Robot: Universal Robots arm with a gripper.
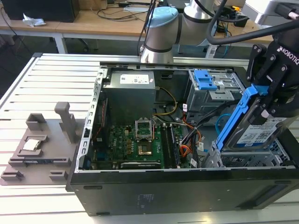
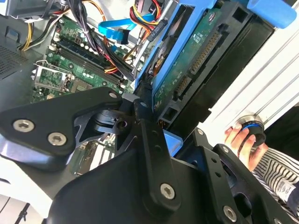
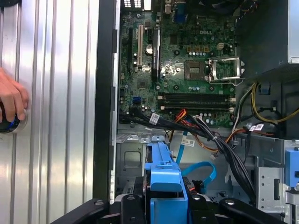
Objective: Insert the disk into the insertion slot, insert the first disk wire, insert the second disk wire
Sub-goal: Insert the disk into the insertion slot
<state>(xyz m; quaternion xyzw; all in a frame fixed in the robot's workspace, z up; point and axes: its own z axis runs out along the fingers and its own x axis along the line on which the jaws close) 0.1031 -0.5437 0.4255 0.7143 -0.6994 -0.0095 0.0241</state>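
Note:
My gripper (image 1: 267,103) is shut on the disk (image 1: 258,134), a silver drive with a white and blue label in a bright blue carrier frame (image 1: 235,119). The disk hangs tilted, its lower end just above the insertion slot (image 1: 236,160), the silver perforated bay at the case's corner on the exterior view's right. In the second wrist view the disk's green circuit side (image 2: 198,49) and bare connectors show between my black fingers (image 2: 142,116). The first wrist view has the carrier (image 3: 163,175) over the bay (image 3: 132,158). A loose blue flat cable (image 3: 202,170) and a wire bundle (image 3: 205,135) lie beside the bay.
A taller grey cage with a blue latch (image 1: 205,80) stands behind the bay. The power supply (image 1: 128,93) and motherboard (image 1: 135,144) fill the case's middle. A grey fixture plate (image 1: 42,144) lies on the ribbed table. A person's hand (image 3: 10,100) rests on a knob beside the case.

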